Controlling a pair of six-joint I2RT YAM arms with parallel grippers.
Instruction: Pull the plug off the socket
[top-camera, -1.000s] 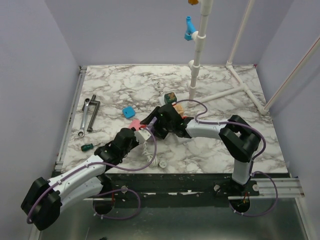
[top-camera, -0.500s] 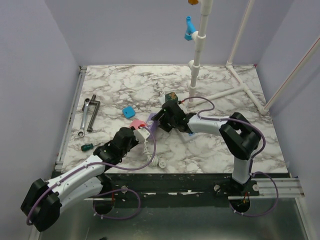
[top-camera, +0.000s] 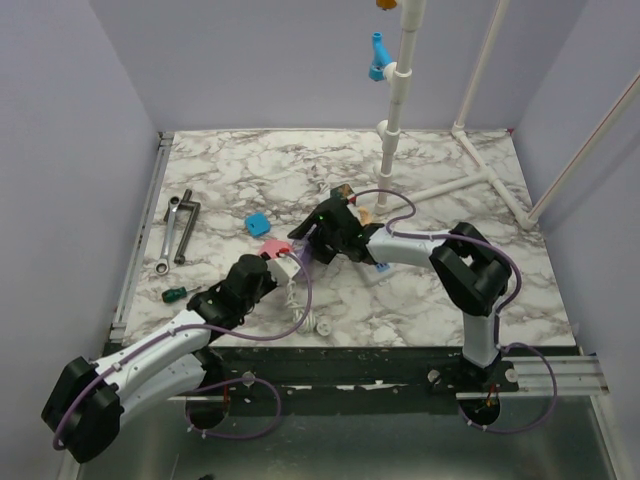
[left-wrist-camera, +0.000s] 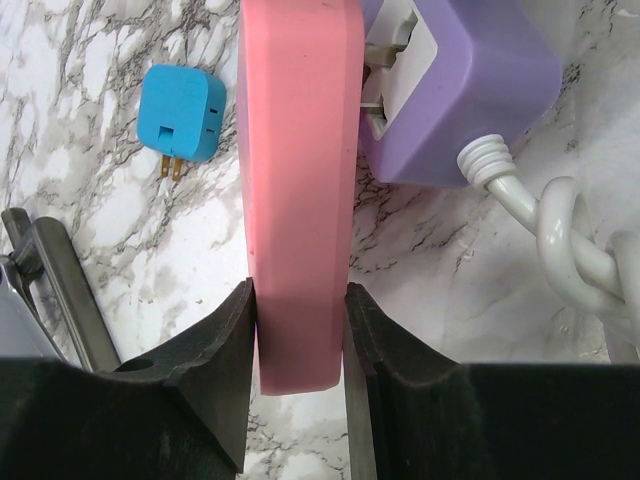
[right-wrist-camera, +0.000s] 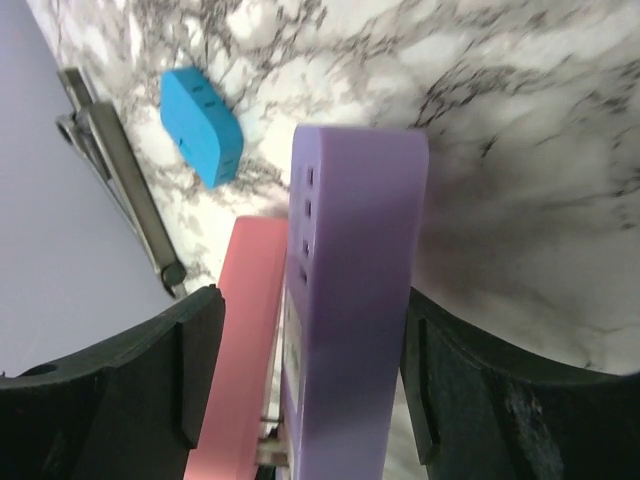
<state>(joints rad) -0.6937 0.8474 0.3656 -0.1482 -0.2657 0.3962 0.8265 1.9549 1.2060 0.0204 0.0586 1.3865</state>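
A pink plug (left-wrist-camera: 300, 180) is held edge-on in my left gripper (left-wrist-camera: 298, 340), which is shut on its lower end. Its metal prongs reach into a purple bar (left-wrist-camera: 470, 90) with a thick white cord (left-wrist-camera: 570, 240), and a short length of prong shows in the gap. My right gripper (right-wrist-camera: 310, 370) straddles the purple bar (right-wrist-camera: 355, 300): one finger lies close against it, the other stands apart beside the pink plug (right-wrist-camera: 245, 330). The socket (top-camera: 380, 268) is the purple bar; a white strip shows only in part beneath my right arm.
A blue plug adapter (top-camera: 257, 223) lies left of the grippers. Two wrenches (top-camera: 180, 228) and a green-handled screwdriver (top-camera: 178, 294) sit near the left edge. A white pipe frame (top-camera: 395, 130) rises at the back. The white cord (top-camera: 300, 310) coils toward the near edge.
My right gripper has shifted slightly up and left at the purple bar, and its jaws have come closer together. The left gripper keeps its hold on the pink plug.
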